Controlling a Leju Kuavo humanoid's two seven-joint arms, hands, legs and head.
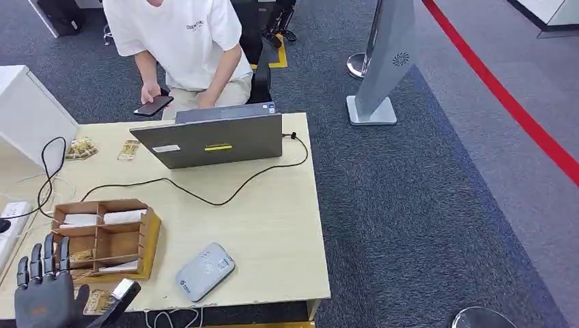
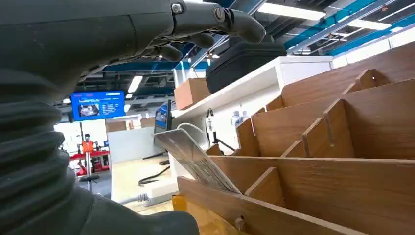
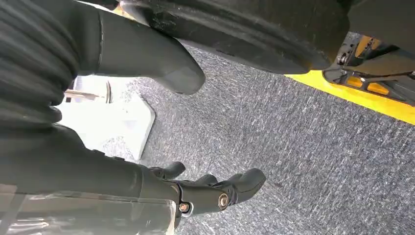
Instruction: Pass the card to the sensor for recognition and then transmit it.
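I see the worktop (image 1: 273, 225), a pale wooden table, with a person (image 1: 184, 41) seated behind its far edge holding a phone (image 1: 153, 105). A grey laptop (image 1: 215, 140) stands open near that far edge, its lid's back toward me, and a black cable (image 1: 205, 198) runs from it across the middle. Near the front left corner sits a wooden compartment box (image 1: 109, 239) holding white cards in its far compartments. The grey card sensor (image 1: 205, 270) lies flat near the front edge, just to the right of the box. My left hand (image 1: 44, 290) is at the front left corner beside the box, fingers upright and spread; a shiny card packet (image 1: 124, 290) lies on the table by the thumb. From the left wrist a clear-wrapped card (image 2: 195, 159) leans on the box's front wall. My right hand (image 3: 205, 188) hangs over grey carpet (image 3: 293, 137), fingers loosely curled around nothing.
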